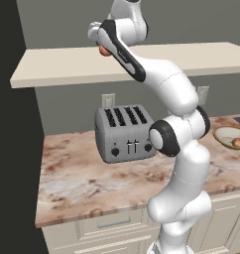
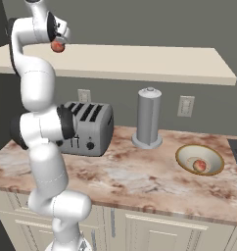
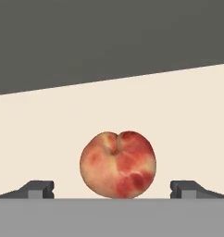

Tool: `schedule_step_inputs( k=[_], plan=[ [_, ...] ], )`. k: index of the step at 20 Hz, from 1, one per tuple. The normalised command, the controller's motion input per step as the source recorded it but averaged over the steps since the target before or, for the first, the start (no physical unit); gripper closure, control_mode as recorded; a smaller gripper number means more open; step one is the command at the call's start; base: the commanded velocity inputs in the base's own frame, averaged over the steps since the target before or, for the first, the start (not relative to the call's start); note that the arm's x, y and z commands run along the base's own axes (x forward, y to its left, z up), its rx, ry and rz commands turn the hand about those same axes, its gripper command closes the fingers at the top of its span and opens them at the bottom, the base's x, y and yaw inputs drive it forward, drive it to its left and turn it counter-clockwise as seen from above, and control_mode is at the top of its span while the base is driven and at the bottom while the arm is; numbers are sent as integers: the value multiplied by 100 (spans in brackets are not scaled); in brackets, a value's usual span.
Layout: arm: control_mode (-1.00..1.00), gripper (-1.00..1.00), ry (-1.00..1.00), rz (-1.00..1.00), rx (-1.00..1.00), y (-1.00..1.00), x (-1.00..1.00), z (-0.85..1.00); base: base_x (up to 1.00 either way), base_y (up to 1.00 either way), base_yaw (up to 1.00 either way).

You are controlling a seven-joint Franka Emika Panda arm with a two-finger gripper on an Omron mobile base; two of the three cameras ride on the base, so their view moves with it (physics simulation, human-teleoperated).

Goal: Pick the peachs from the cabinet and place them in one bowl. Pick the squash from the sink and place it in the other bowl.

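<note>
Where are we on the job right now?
One peach already sits in the bowl. The open gripper straddles the second peach on the cabinet, not yet gripped. Bowling it and the squash step remain.

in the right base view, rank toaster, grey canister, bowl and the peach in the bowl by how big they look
1. toaster and grey canister: too alike to rank; the toaster is wider, the canister taller.
2. bowl
3. peach lying in the bowl, clearly the smallest.
</note>
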Motion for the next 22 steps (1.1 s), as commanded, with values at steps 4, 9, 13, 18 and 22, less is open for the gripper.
schedule_step_inputs(
  k=[4, 9, 13, 18, 22],
  plan=[
    [-100, -100, 0, 0, 0, 0, 0, -3, 0, 0, 0],
    [-100, -100, 0, 0, -1, 0, 1, -12, 0, 0, 0],
    [-100, -100, -2, 0, 0, 0, 0, 0, 0, 0, 0],
    [-100, -100, 0, 0, 0, 0, 1, -13, 0, 0, 0],
    [-100, -100, 0, 0, 0, 0, 1, -15, 0, 0, 0]
  ],
)
